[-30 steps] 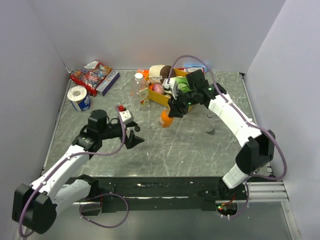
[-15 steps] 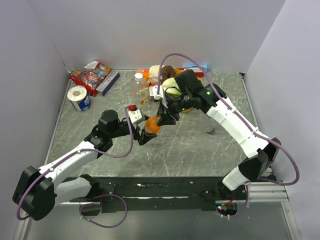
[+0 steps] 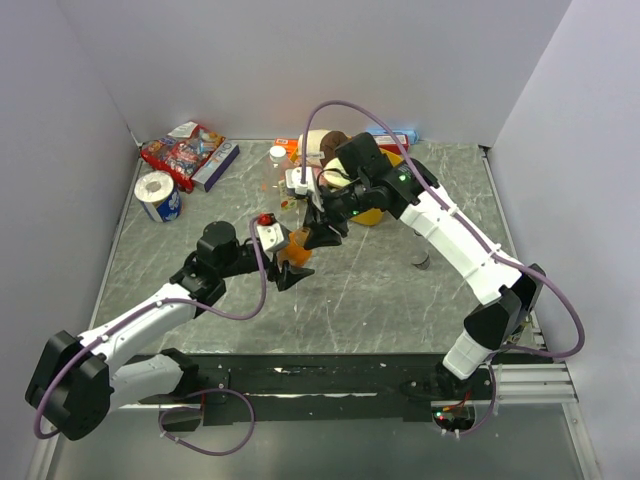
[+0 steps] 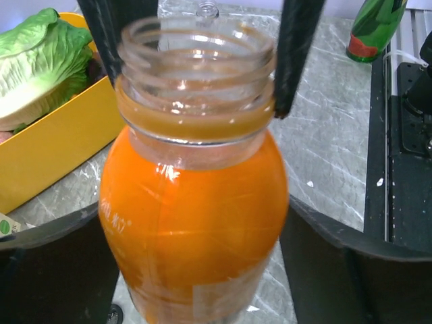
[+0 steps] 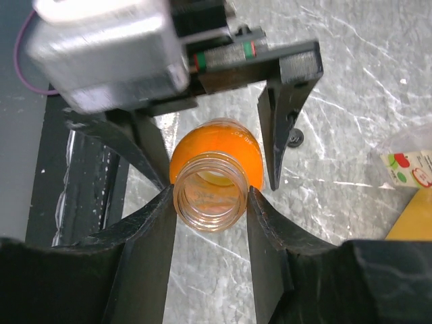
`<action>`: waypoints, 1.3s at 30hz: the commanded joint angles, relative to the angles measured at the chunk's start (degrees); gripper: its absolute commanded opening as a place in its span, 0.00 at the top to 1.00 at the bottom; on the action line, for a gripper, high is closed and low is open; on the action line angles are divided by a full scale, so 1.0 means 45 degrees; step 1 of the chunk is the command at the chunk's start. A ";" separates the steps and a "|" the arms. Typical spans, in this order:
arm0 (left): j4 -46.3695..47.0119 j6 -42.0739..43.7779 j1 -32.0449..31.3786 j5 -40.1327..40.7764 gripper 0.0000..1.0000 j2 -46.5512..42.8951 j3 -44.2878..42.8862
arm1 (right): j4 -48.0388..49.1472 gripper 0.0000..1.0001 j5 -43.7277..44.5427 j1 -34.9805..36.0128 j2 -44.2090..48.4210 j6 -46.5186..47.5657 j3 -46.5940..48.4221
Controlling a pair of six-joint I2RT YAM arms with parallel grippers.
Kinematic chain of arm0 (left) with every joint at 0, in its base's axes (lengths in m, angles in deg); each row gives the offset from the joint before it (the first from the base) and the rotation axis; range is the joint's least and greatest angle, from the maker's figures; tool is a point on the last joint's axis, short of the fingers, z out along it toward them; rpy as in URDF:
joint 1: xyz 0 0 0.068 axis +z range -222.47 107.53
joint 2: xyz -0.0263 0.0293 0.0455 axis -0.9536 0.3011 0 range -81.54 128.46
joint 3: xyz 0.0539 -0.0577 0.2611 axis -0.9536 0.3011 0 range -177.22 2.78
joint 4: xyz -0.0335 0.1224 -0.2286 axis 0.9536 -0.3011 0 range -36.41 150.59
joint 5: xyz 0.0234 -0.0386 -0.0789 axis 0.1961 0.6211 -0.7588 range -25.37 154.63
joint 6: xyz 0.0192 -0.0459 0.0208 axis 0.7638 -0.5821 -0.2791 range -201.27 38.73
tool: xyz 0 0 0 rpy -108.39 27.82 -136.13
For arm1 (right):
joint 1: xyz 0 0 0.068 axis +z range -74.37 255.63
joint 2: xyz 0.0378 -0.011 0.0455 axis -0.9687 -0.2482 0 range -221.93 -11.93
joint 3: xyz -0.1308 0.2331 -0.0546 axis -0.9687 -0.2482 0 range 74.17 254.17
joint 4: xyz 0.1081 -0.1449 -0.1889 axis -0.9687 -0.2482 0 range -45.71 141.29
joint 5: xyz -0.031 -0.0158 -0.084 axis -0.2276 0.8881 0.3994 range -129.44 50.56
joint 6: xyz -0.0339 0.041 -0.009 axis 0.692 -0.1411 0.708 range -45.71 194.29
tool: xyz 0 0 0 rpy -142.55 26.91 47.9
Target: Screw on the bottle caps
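Holding the orange bottle (image 4: 196, 223) by its bare neck, our right gripper (image 5: 209, 199) is clamped tight. The bottle is between our two arms, with no cap on. Our left gripper (image 3: 292, 260) has a finger on each side of its fat part, but we cannot tell if it squeezes. We should squeeze gently, stay straight, then let go on top.

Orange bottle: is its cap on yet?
Off. The orange bottle shows bare neck threads and an open mouth in both wrist views; right gripper clamps its neck.
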 commanded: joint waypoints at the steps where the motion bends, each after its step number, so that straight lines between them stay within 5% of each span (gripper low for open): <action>1: 0.0513 0.0368 -0.0066 -0.0554 0.17 0.0095 -0.0107 | -0.0247 0.89 -0.0376 0.0148 -0.0088 0.0232 0.0848; 12: 0.0416 0.0524 -0.0086 -0.0691 0.39 0.0154 -0.0166 | -0.1712 0.85 -0.0494 0.0304 -0.0908 0.1053 0.2078; 13: 0.0396 0.0525 -0.0086 -0.0711 0.48 0.0135 -0.0185 | -0.1654 0.82 -0.0455 0.0304 -0.0947 0.1014 0.2098; 19: -0.1589 0.0856 0.0127 0.0011 0.99 -0.0798 -0.0283 | -0.0700 0.30 -0.0121 -0.0845 -0.0616 -0.1443 0.4412; 22: -0.2413 0.0139 0.0945 0.0031 0.99 -0.1969 -0.0107 | -0.0345 0.14 0.0092 -0.1960 -0.0732 -0.2425 0.5571; 26: -0.2922 -0.1328 0.2313 0.1101 0.99 -0.3807 -0.0262 | -0.0522 0.24 0.0249 -0.1943 -0.1044 -0.0146 0.4484; 32: -0.3568 -0.3752 0.4796 0.5418 0.99 -0.6211 -0.1665 | -0.0503 0.29 0.0014 -0.1143 -0.3073 0.2785 0.3992; 35: -0.3802 -0.3869 0.5050 0.6748 0.99 -0.6448 -0.2758 | 0.0043 0.26 0.0345 -0.0323 -0.4498 0.3006 0.4557; 39: -0.4056 -0.4474 0.6298 0.6360 0.99 -0.6233 -0.3524 | 0.2011 0.24 0.1827 0.0809 -0.6315 0.1662 0.5513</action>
